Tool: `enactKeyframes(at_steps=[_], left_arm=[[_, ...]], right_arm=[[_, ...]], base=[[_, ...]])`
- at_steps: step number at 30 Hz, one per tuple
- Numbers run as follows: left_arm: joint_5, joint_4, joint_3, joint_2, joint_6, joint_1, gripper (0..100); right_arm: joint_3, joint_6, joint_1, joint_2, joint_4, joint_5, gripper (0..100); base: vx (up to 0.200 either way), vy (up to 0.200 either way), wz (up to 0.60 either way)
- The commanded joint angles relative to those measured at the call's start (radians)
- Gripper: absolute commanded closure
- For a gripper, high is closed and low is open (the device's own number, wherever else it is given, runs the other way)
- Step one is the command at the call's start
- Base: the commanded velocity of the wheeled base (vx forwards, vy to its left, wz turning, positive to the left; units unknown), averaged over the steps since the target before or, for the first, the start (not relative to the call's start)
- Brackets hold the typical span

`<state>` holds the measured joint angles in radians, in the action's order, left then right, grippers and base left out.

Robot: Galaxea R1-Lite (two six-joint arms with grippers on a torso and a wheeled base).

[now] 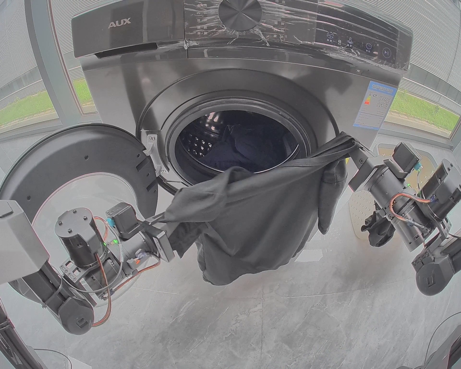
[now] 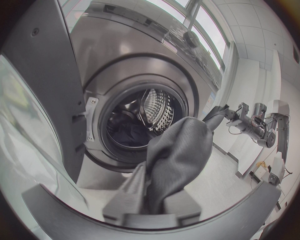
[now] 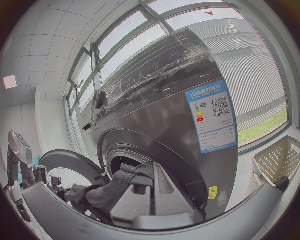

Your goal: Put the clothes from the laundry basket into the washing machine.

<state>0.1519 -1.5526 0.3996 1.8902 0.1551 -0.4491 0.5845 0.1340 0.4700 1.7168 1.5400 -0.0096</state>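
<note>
Washing machine point(image 1: 120, 91), a front loader in brushed dark grey metal, stands on a pale grey floor point(image 1: 240, 326) of glossy, marble-veined tiles. Crinkled clear film point(image 1: 297, 24) is stuck over its control panel. Its round door point(image 1: 72, 158), a dark plastic ring around a bulging glass pane, is swung fully open on the robot's left. The circular drum opening point(image 1: 240, 139) shows perforated shiny steel inside, with dark clothes point(image 1: 249, 149) already lying at the bottom. A dark grey garment point(image 1: 259, 226) of soft, matte knit hangs outside, in front of the lower half of the opening. It is stretched like a hammock between the two arms, its upper edge is pulled taut, and its loose body sags in folds above the floor. The laundry basket point(image 3: 275, 159), beige plastic with star-shaped holes, sits beside the machine on the robot's right. The left gripper point(image 1: 161, 223), low and near the open door, is clamped on one bunched end of the garment. The right gripper point(image 1: 355, 149), higher and just beside the machine's front, pinches the other end tight between its blocky grey fingers point(image 3: 134, 203). A blue-and-white label point(image 1: 375, 104) is stuck to the machine's front, and a round ribbed knob point(image 1: 239, 13) sits at the centre of the panel.
</note>
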Motion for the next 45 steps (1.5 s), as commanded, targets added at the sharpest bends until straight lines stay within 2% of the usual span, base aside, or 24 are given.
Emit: enactKeyframes(at_steps=[1, 12, 22, 23, 32, 39, 45], left_arm=[[-0.002, -0.004, -0.019, 0.033, -0.002, -0.033, 0], [-0.002, -0.004, -0.048, 0.104, -0.005, -0.045, 0], [-0.006, -0.004, 0.015, 0.171, -0.006, -0.123, 0], [-0.006, -0.004, 0.054, 0.202, -0.006, -0.135, 0], [-0.005, -0.006, 0.111, 0.231, -0.005, -0.166, 0], [0.000, -0.004, 0.150, 0.256, -0.006, -0.166, 0], [0.000, -0.006, 0.219, 0.288, -0.003, -0.169, 0]], right_arm=[[0.000, -0.001, 0.022, -0.003, 0.000, 0.000, 100], [0.006, -0.001, 0.044, -0.002, 0.000, 0.000, 100], [0.005, -0.001, 0.047, -0.002, -0.006, -0.003, 100], [0.008, -0.001, 0.052, -0.002, -0.008, -0.012, 100], [0.032, -0.001, 0.105, 0.032, -0.015, -0.066, 100], [0.090, -0.001, 0.157, 0.096, -0.017, -0.073, 100], [0.097, -0.001, 0.164, 0.107, -0.017, -0.072, 100]], base=[[0.000, 0.000, 0.00], [0.000, 0.000, 0.00], [0.000, 0.000, 0.00], [0.000, 0.000, 0.00], [0.000, 0.000, 0.00], [0.000, 0.000, 0.00], [0.000, 0.000, 0.00]])
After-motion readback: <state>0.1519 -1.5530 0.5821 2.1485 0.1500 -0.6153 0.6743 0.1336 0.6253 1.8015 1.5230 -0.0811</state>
